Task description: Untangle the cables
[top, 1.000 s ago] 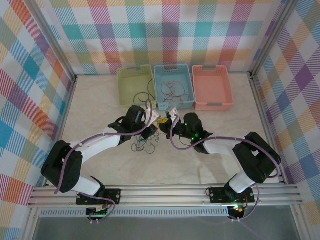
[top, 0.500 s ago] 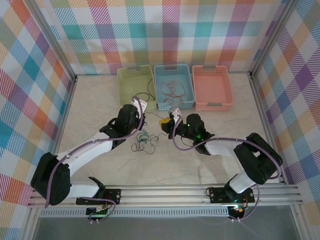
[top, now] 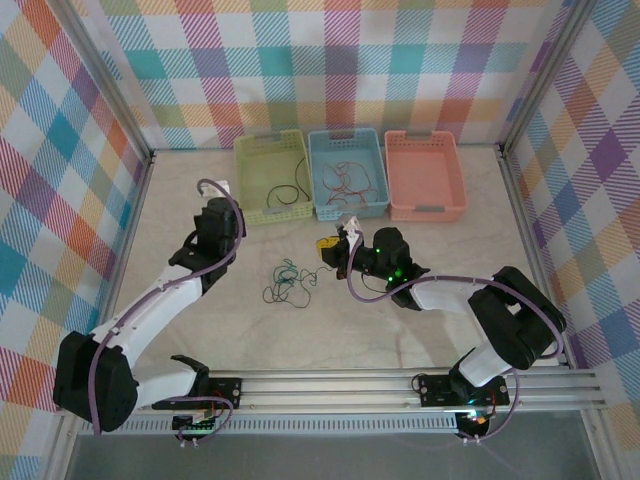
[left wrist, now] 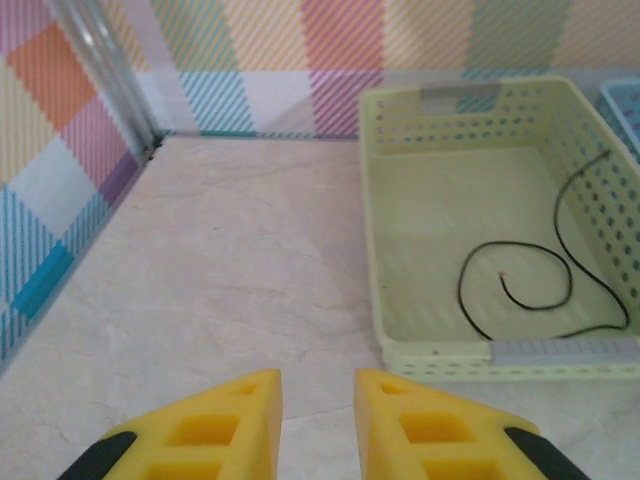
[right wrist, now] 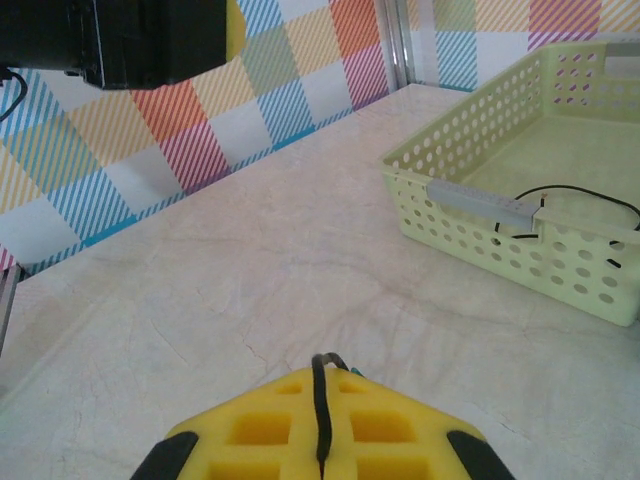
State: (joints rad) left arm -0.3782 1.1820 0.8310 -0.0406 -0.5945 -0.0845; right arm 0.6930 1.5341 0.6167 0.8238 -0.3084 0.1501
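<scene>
Nearest the rail, a loose tangle of green and dark cables lies on the pale table, between my 2 arms, with a strand running to the right one.

Just right of the tangle and a little farther back, my right gripper points left across the table. Its yellow pads are pressed together, with a thin dark strand pinched in the seam and poking out as a small loop at the tip. That strand runs back to the tangle.

Farther still and to the left, my left gripper sits over bare table just beside the green basket, facing the far wall. Its 2 yellow fingers stand slightly apart, a narrow gap between them and nothing in it.

Along the far wall, 3 baskets stand side by side. The green basket on the left holds 1 black cable, curled on the floor with 1 end rising toward the right wall. The blue basket in the middle holds a heap of red and orange cables. The pink basket stands on the right, just beside the blue one. Checked walls in many colours close the scene on 3 sides.
</scene>
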